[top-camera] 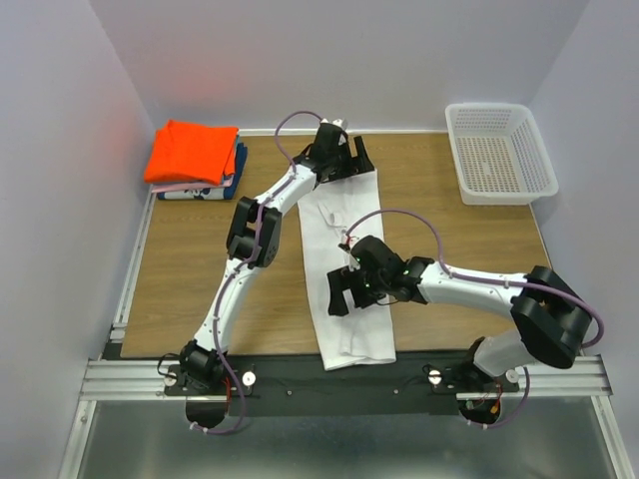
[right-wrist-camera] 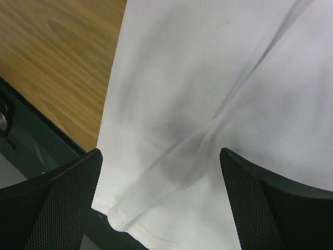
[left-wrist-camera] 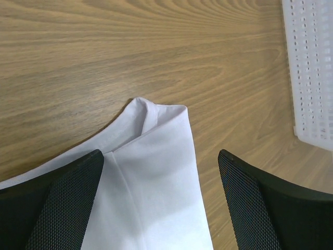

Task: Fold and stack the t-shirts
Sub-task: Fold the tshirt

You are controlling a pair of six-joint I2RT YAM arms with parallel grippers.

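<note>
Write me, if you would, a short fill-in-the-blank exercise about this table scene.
1. The folded t-shirt on top of the stack in the far left corner is ____.
2. The left end effector and the right end effector, both over the white t-shirt, have their jaws ____.
3. The mesh basket stands in the far ____ corner of the table.

Missing words: orange; open; right.
</note>
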